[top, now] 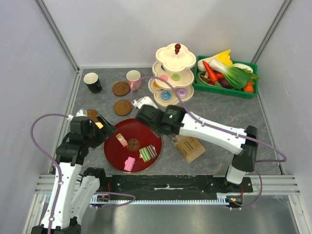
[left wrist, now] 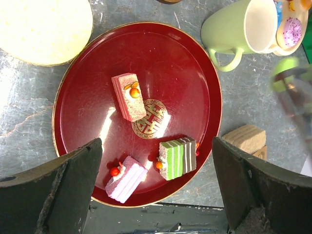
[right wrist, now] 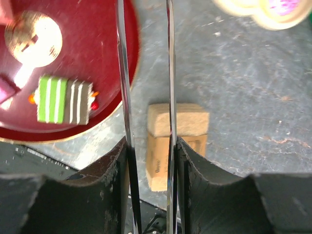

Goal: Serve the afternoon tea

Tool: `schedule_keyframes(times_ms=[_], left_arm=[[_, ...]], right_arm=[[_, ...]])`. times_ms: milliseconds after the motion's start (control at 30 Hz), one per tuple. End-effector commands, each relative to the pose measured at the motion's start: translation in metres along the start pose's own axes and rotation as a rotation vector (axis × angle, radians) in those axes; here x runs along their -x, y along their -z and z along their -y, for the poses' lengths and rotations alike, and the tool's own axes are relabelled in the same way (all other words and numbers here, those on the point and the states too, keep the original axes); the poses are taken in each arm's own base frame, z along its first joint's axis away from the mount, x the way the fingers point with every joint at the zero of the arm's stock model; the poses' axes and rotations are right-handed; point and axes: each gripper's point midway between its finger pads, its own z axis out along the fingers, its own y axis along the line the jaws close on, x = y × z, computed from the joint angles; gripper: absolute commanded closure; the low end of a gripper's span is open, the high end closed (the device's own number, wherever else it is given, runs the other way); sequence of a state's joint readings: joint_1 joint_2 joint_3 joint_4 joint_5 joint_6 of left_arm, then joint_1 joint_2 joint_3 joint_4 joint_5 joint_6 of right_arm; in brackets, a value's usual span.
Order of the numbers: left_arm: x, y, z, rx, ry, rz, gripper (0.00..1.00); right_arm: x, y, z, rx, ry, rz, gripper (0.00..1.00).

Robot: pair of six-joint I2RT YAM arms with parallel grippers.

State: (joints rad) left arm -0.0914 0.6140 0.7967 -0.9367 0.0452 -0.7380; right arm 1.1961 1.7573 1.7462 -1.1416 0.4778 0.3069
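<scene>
A red round tray holds four cake slices: pink with an orange top, green striped, brown striped and pink striped. My left gripper hangs open and empty above the tray's near edge; in the top view it is at the tray's left rim. My right gripper is shut on thin metal tongs, above the table between the tray and the tan block. A pale-green mug stands upright behind the tray. The black mug, pink mug and brown coasters stand at the far left.
A cream tiered stand with donuts and macarons is at the back centre. A green crate of toy vegetables is at the back right. A cream round plate lies left of the tray. White walls close in the table.
</scene>
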Motion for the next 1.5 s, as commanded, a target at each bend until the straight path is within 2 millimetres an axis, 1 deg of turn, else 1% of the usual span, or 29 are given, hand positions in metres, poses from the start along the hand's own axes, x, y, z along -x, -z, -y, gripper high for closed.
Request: schedule_keyframes(times_ms=[0,133,200,367,467,567,667,767,900,1033,1267,1367,1467], left_arm=[[0.013,0.009,0.007,-0.023,-0.038,0.050,0.01],[0.014,0.007,0.009,-0.028,-0.040,0.048,0.01],[0.015,0.005,0.010,-0.029,-0.042,0.045,0.01],[0.018,0.001,0.010,-0.019,-0.066,0.043,0.01],[0.018,-0.001,0.010,-0.017,-0.070,0.039,0.01],[0.019,-0.002,0.011,-0.020,-0.076,0.040,0.01],[0.021,-0.002,0.011,-0.014,-0.081,0.047,0.01],[0.021,-0.002,0.011,-0.015,-0.082,0.049,0.01],[0.022,-0.003,0.010,-0.008,-0.086,0.046,0.01],[0.023,-0.003,0.010,-0.004,-0.087,0.050,0.01],[0.024,-0.002,0.009,0.006,-0.090,0.055,0.01],[0.025,-0.001,0.009,0.008,-0.091,0.057,0.01],[0.025,-0.002,0.009,0.009,-0.090,0.054,0.01]], right_arm=[[0.035,0.032,0.077,-0.126,-0.189,0.146,0.56],[0.032,0.028,0.133,-0.187,-0.318,0.169,0.57],[0.026,0.026,0.155,-0.216,-0.368,0.172,0.57],[-0.001,0.022,0.206,-0.298,-0.458,0.128,0.58],[-0.017,0.016,0.231,-0.317,-0.520,0.108,0.59],[-0.029,0.008,0.252,-0.320,-0.579,0.095,0.59],[-0.037,-0.006,0.269,-0.321,-0.617,0.075,0.59],[-0.031,-0.020,0.277,-0.304,-0.619,0.088,0.60],[-0.015,-0.037,0.285,-0.277,-0.605,0.109,0.60],[0.000,-0.047,0.288,-0.261,-0.593,0.114,0.60],[0.020,-0.068,0.290,-0.230,-0.565,0.111,0.60],[0.027,-0.075,0.291,-0.218,-0.551,0.119,0.60],[0.030,-0.082,0.292,-0.217,-0.540,0.113,0.60]])
